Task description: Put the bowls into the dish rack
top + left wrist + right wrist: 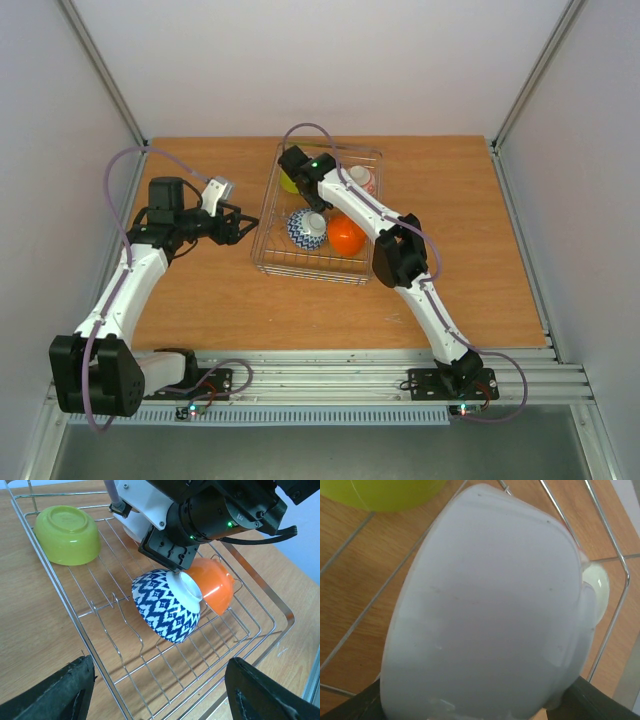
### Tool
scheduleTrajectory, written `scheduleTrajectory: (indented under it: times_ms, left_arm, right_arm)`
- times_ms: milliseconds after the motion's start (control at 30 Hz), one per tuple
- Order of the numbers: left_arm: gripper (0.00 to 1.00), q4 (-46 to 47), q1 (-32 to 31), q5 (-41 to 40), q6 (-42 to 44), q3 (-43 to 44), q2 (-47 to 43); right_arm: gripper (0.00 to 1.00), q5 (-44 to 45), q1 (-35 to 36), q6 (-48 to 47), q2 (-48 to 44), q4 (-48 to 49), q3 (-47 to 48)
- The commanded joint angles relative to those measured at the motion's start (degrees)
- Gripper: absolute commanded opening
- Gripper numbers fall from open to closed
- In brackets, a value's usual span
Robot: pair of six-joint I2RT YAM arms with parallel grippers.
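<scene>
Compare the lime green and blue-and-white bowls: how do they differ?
Look: the lime green bowl is plain; the blue-and-white bowl has a diamond-like pattern. Pose: the green one sits upside down, base up; the blue-and-white one lies tipped on its side against the orange bowl. Place: green at a rack corner, blue-and-white mid-rack. Both are inside the dish rack.

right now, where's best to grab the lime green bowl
Probably its raised foot ring, from above. The lime green bowl sits upside down in the dish rack's corner, rim down on the wires, so no lip is free to pinch.
</scene>
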Motion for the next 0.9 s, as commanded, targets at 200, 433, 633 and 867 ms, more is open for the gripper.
scheduleTrajectory:
  times_ms: [200, 433, 633, 867]
  left_arm:
    - [0.72, 2.7, 0.0, 0.2, -0.1, -0.4, -0.3]
    - [0.72, 2.8, 0.0, 0.0, 0.1, -0.4, -0.5]
    - [0.72, 2.7, 0.0, 0.0, 0.1, -0.4, -0.6]
    - [0.72, 2.8, 0.0, 0.0, 0.2, -0.5, -0.7]
  right_arm:
    - [0.36, 2.4, -1.3, 0.8, 1.7, -5.6, 0.1]
    - [0.88, 0.0, -1.3, 1.9, -0.4, -3.8, -1.1]
    - [0.99, -5.6, -1.3, 1.7, -4.7, 0.2, -4.6]
    - [0.99, -10.9, -1.3, 2.0, -7.6, 2.1, -5.9]
